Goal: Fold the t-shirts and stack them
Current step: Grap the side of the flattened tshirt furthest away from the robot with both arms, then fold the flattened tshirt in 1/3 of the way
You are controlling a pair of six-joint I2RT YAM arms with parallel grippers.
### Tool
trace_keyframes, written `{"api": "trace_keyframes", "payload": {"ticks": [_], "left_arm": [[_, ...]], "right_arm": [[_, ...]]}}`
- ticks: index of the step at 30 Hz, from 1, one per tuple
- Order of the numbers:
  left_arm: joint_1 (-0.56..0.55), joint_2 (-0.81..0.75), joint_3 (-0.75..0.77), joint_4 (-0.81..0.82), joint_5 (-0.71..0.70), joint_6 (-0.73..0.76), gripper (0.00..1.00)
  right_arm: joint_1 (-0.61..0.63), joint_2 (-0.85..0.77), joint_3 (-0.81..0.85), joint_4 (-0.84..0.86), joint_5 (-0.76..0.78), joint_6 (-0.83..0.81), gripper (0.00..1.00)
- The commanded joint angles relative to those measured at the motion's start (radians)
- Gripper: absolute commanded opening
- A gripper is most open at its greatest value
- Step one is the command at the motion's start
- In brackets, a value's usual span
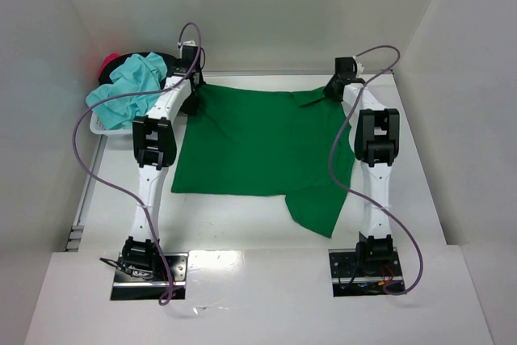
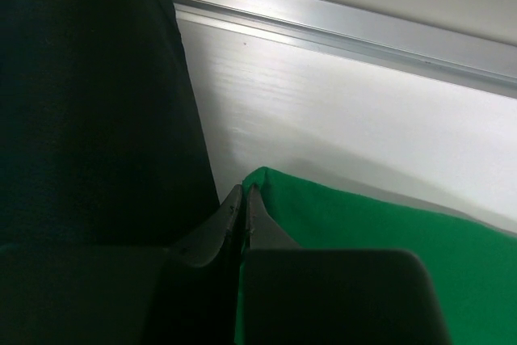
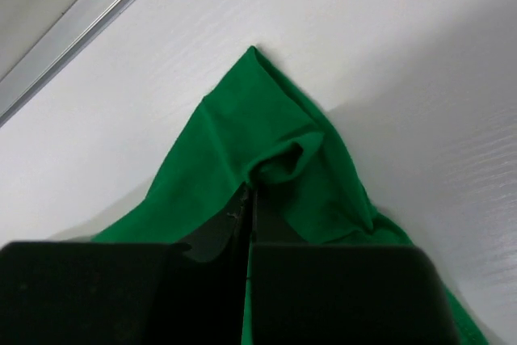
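Note:
A bright green t-shirt (image 1: 258, 147) lies spread over the middle of the table, one sleeve trailing toward the front right. My left gripper (image 1: 192, 96) is shut on its far left corner; in the left wrist view the jaws (image 2: 244, 191) pinch the green cloth (image 2: 363, 232). Across the table my right gripper (image 1: 331, 90) is shut on the far right corner, where the green cloth (image 3: 266, 143) bunches into a peak at the closed fingertips (image 3: 247, 193). More t-shirts, turquoise (image 1: 129, 90), black and pink, are piled at the far left.
A small white basket (image 1: 109, 130) holds the pile of shirts at the far left, close beside the left arm. White walls enclose the table on three sides, with a metal rail (image 2: 339, 26) along the far edge. Both arm bases (image 1: 145, 268) stand at the near edge.

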Motion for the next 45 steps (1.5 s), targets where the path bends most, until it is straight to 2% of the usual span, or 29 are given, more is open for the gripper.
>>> {"api": "trace_keyframes", "payload": {"ticks": [1,8,15,18,24,29,33,37,45], "left_arm": [[0.01,-0.006,0.042,0.006,-0.005,0.044,0.0],[0.01,-0.044,0.004,0.006,0.029,0.053,0.0],[0.01,-0.095,-0.053,0.015,0.058,0.062,0.0],[0.01,-0.135,-0.114,0.04,0.058,0.082,0.0],[0.01,-0.225,-0.237,0.084,0.049,0.102,0.0],[0.03,-0.306,-0.384,0.119,0.049,0.111,0.0],[0.039,-0.356,-0.476,0.141,0.071,0.121,0.0],[0.049,-0.409,-0.545,0.169,0.071,0.121,0.0],[0.049,-0.445,-0.636,0.178,0.103,0.13,0.0]], "right_arm": [[-0.006,-0.006,0.062,-0.005,0.047,-0.009,0.0],[-0.031,-0.103,0.093,-0.014,0.067,-0.036,0.0],[-0.061,-0.129,0.207,-0.097,-0.01,-0.065,0.0],[-0.061,-0.192,0.104,-0.066,-0.045,-0.056,0.0],[-0.061,-0.443,-0.187,0.031,-0.07,0.004,0.0],[-0.061,-0.668,-0.447,0.091,-0.152,0.067,0.0],[-0.061,-0.79,-0.618,0.138,-0.199,0.135,0.0],[-0.025,-0.862,-0.779,0.161,-0.199,0.172,0.0],[0.063,-0.924,-0.968,0.209,-0.179,0.26,0.0]]}}
